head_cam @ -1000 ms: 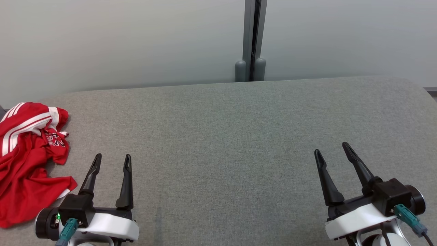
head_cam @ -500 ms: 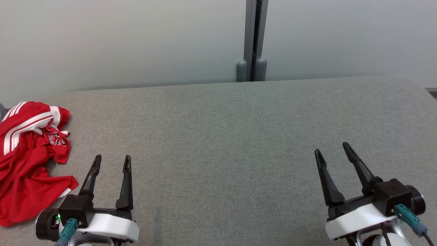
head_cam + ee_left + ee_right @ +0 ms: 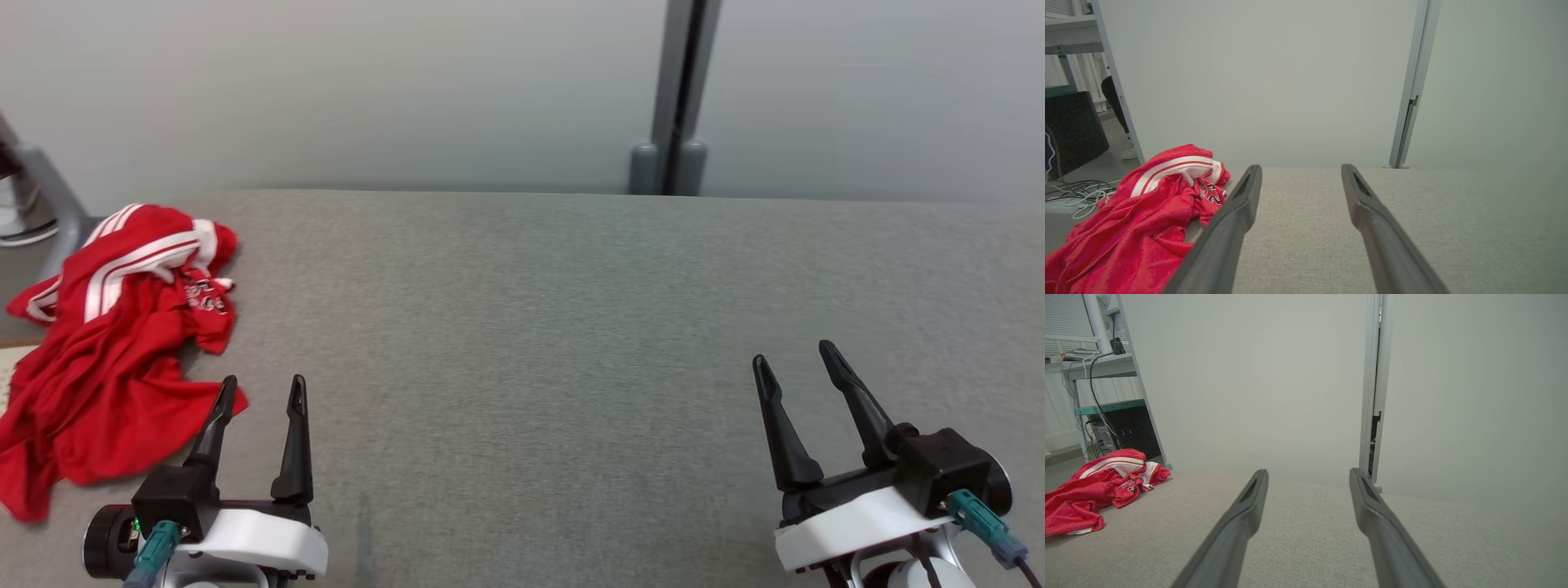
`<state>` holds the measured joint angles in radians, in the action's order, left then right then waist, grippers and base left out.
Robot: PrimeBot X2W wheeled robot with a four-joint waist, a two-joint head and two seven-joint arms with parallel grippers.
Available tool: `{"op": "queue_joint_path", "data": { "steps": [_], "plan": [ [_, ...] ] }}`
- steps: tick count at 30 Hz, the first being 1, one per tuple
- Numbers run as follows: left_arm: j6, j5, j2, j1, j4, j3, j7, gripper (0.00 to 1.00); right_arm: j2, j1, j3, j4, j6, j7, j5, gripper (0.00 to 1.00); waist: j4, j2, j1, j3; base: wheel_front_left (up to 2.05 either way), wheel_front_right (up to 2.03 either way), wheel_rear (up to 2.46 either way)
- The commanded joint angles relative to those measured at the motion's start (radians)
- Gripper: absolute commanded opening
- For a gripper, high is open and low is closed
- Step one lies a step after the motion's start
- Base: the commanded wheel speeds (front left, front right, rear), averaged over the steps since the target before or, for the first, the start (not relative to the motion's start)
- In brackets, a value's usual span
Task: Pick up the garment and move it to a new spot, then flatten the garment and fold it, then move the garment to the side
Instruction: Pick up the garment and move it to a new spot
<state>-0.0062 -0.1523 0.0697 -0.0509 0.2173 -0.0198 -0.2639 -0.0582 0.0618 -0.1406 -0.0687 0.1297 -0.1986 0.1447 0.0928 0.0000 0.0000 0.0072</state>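
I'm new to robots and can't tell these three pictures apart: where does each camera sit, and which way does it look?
Head view: on the robot's head, looking forward and down at the grey padded surface; left gripper and right gripper show, open.
Left wrist view: on the left wrist, looking along its two fingers towards the wall.
Right wrist view: likewise, along its own fingers.
Shared: all three show the red garment at the left.
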Motion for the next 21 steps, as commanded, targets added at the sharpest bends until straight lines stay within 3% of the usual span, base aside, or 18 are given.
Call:
{"op": "queue_joint_path", "data": {
  "steps": [1,14,21],
  "plan": [
    [0.006,-0.006,0.002,-0.019,0.002,0.005,-0.001,1.00,-0.002,0.004,0.001,-0.001,0.002,-0.008,0.006,1.00,0.046,0.0000,0.0000,0.002,0.00,0.00,0.00],
    [0.025,-0.026,0.001,-0.012,0.022,0.030,-0.001,1.00,-0.010,0.011,-0.042,-0.028,0.002,-0.018,0.042,1.00,0.277,0.0000,0.0000,0.004,0.00,0.00,0.00],
    [0.032,-0.033,0.005,-0.008,0.042,0.030,0.001,1.00,-0.019,0.020,-0.056,-0.040,0.002,-0.018,0.057,1.00,0.360,0.0000,0.0000,0.003,0.00,0.00,0.00]
  ]
}}
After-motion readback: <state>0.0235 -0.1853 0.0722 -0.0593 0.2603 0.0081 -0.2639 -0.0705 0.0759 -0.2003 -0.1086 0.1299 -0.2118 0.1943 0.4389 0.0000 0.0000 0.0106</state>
